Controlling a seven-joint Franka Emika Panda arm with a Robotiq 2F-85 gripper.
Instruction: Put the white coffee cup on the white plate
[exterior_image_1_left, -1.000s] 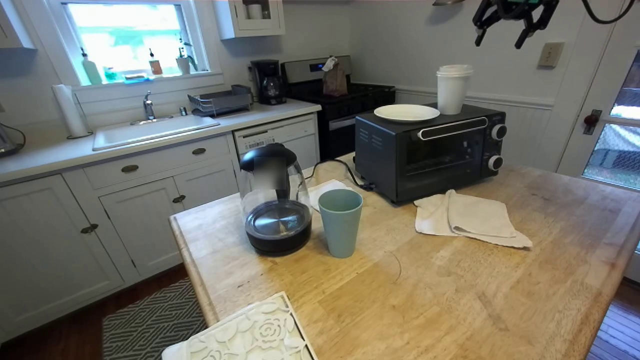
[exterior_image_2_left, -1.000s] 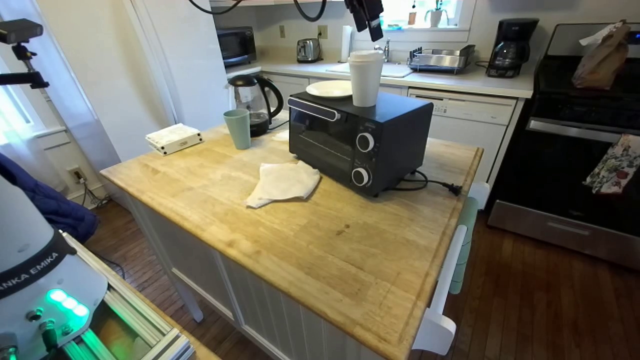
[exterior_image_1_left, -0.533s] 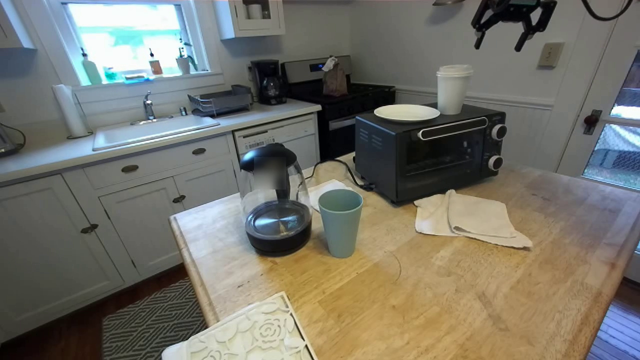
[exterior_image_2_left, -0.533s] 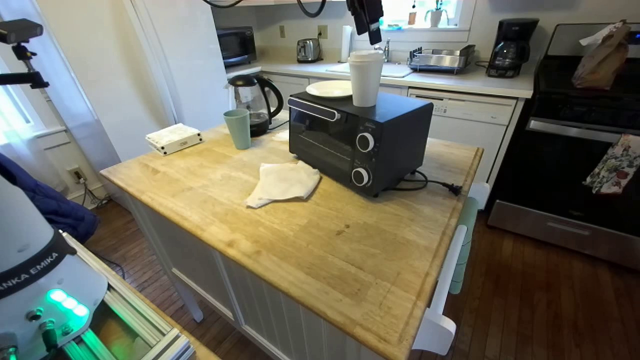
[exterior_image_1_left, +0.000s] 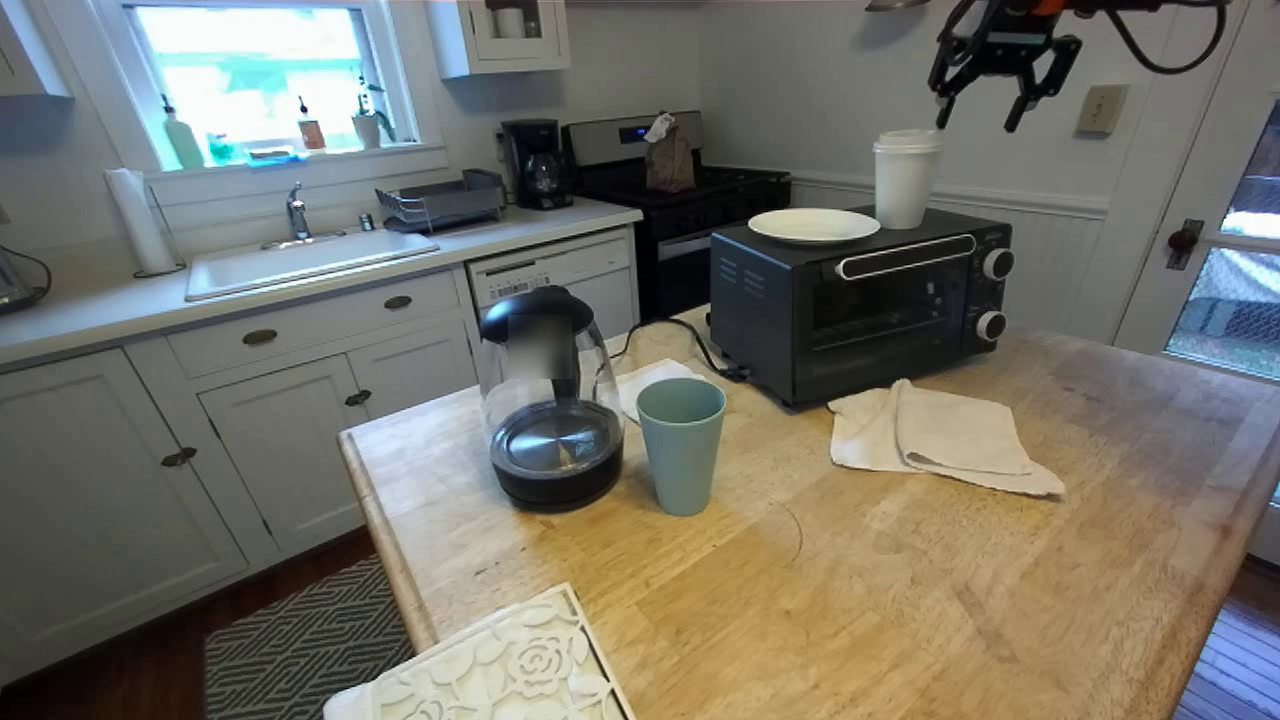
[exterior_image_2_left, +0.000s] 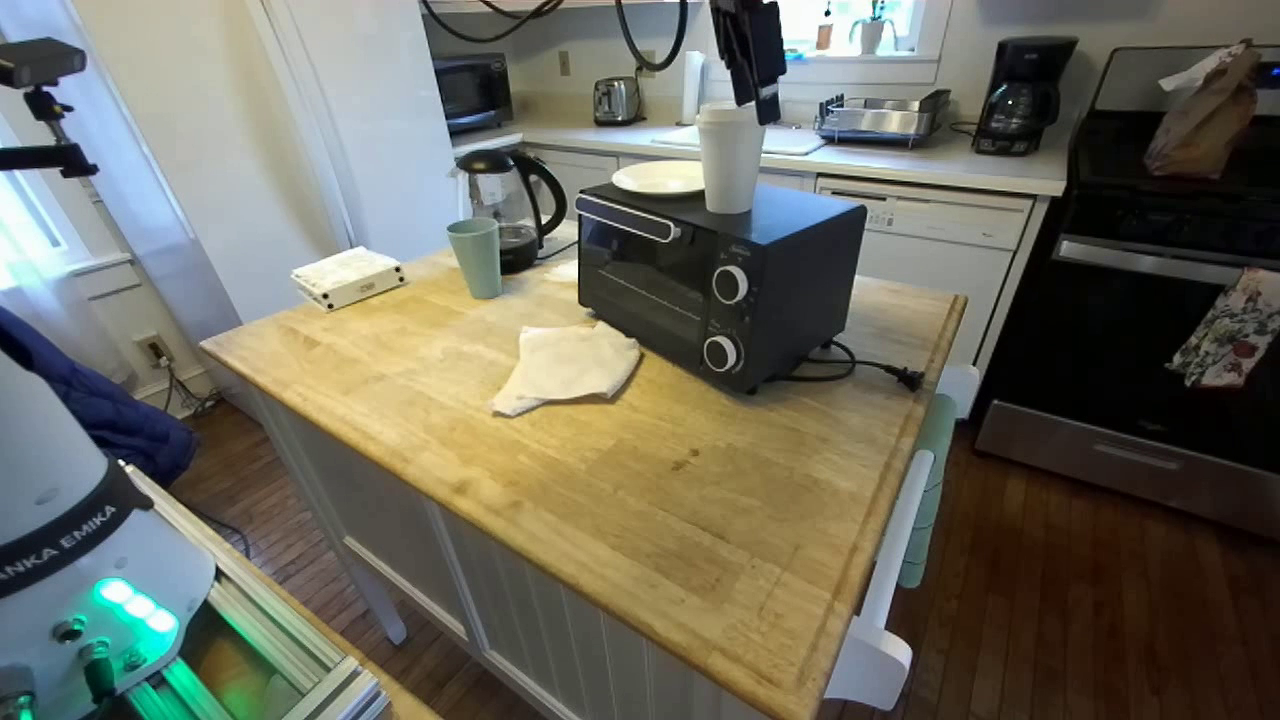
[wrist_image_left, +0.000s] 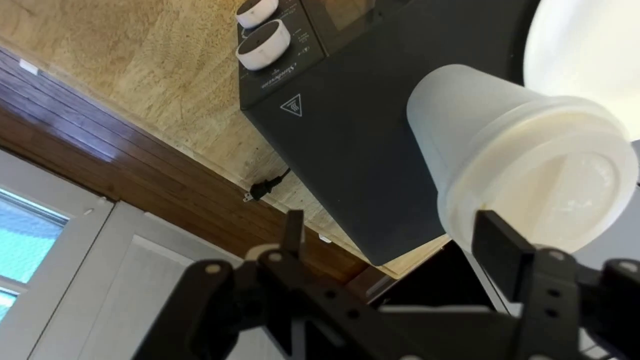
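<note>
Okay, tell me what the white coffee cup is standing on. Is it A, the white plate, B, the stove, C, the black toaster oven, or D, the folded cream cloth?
C: in both exterior views the white coffee cup stands upright on top of the black toaster oven, beside the white plate rather than on it.

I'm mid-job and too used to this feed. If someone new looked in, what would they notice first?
The white coffee cup probably stands out first, lidded and upright on the black toaster oven, near the white plate. The black fingers come next, spread apart by the top of that cup but holding nothing. The glass kettle and green cup follow, near each other on the wooden tabletop.
</note>
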